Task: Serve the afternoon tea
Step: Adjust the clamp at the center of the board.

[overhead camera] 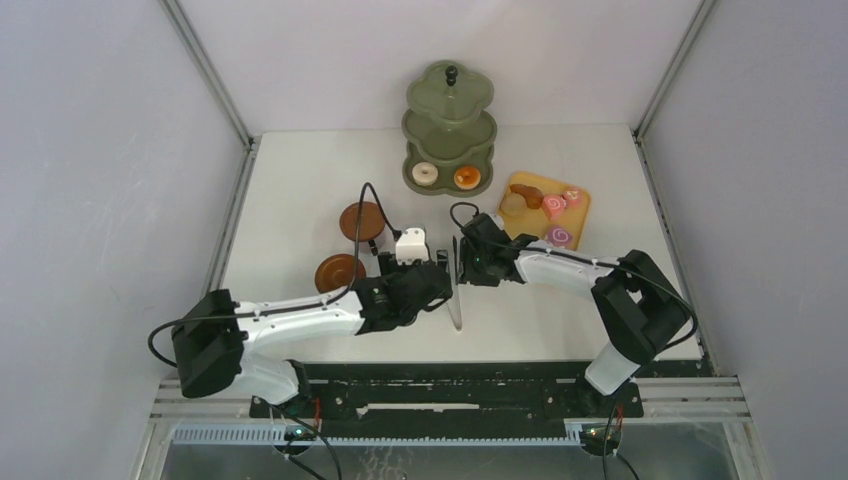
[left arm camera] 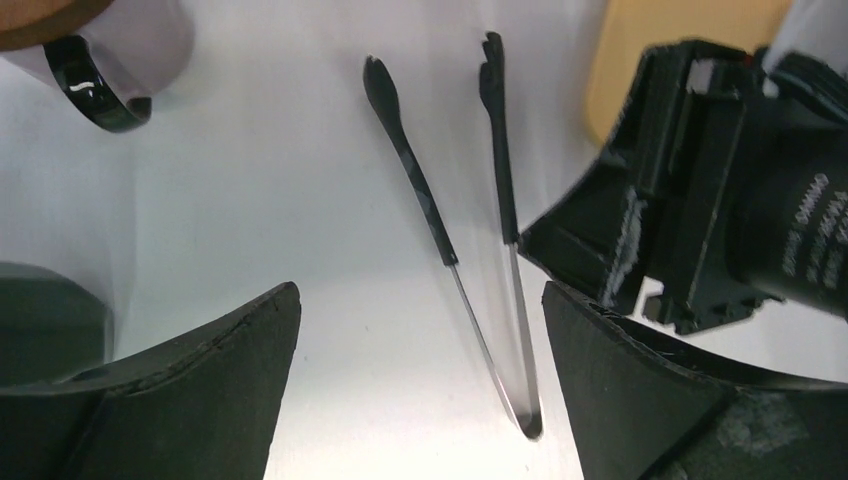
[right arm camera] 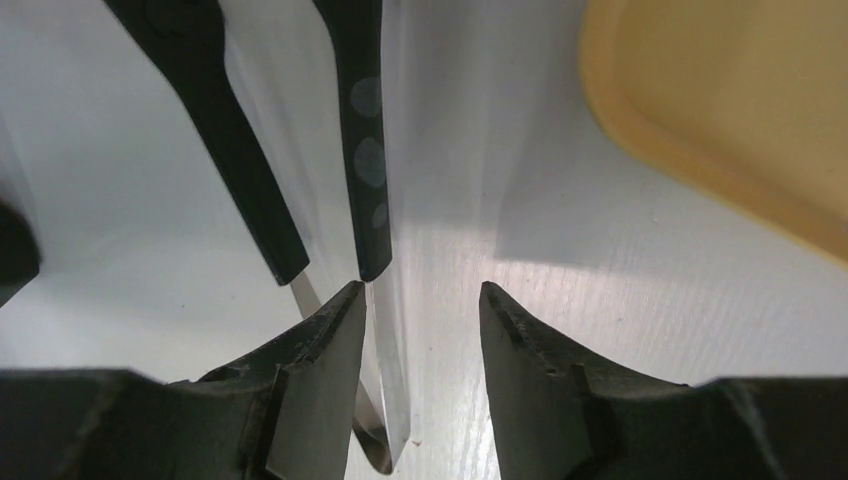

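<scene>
Tongs (left arm camera: 433,208) are lying on the bench (overhead camera: 300,190), long axis near-to-far, tips toward the stand (overhead camera: 450,125), middle partly hidden overhead. Left fingers (left arm camera: 220,390) and right fingers (right arm camera: 320,370) are sitting released.

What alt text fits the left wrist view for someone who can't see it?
Black tongs lie on the white table, their looped end between the open jaws of the left gripper. The right gripper sits at the right beside the tongs, with a corner of the orange-yellow tray behind it.
</scene>
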`<control>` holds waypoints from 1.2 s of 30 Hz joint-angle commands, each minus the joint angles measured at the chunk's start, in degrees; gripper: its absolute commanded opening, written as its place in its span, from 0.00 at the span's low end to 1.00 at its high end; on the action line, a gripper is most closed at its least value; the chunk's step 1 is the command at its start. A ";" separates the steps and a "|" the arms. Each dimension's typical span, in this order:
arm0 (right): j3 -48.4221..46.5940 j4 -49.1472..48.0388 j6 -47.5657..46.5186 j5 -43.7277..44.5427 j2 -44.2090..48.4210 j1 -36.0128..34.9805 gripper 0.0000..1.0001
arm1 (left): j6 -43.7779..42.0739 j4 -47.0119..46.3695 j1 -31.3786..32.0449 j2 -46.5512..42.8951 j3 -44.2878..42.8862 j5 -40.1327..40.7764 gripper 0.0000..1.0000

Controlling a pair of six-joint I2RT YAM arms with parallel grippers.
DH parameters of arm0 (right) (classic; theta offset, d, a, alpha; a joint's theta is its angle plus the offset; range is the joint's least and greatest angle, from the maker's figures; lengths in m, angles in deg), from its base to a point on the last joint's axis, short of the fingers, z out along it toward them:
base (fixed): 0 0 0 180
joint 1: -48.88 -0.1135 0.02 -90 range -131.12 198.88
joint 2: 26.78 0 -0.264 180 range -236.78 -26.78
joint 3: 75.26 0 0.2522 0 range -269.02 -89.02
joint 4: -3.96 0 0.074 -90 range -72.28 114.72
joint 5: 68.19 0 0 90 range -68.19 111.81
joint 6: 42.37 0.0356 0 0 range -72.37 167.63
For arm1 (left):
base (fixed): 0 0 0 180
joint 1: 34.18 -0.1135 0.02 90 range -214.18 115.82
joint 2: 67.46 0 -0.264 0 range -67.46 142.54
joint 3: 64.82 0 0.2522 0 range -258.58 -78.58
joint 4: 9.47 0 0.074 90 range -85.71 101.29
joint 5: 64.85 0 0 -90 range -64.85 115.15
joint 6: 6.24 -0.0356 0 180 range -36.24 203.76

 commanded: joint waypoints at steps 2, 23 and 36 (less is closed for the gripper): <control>-3.27 -3.15 -1.93 -1.66 -2.94 0.89 0.53 | -3.40 -4.81 -4.41 3.94 -3.99 -4.21 0.94; -11.91 0.56 -3.46 1.93 -12.03 0.38 0.43 | -6.23 -11.72 -16.08 20.09 -8.52 -15.12 0.66; -13.38 2.66 -3.12 3.08 -15.23 0.93 0.09 | -4.71 -14.36 -17.29 25.37 -6.91 -18.54 0.27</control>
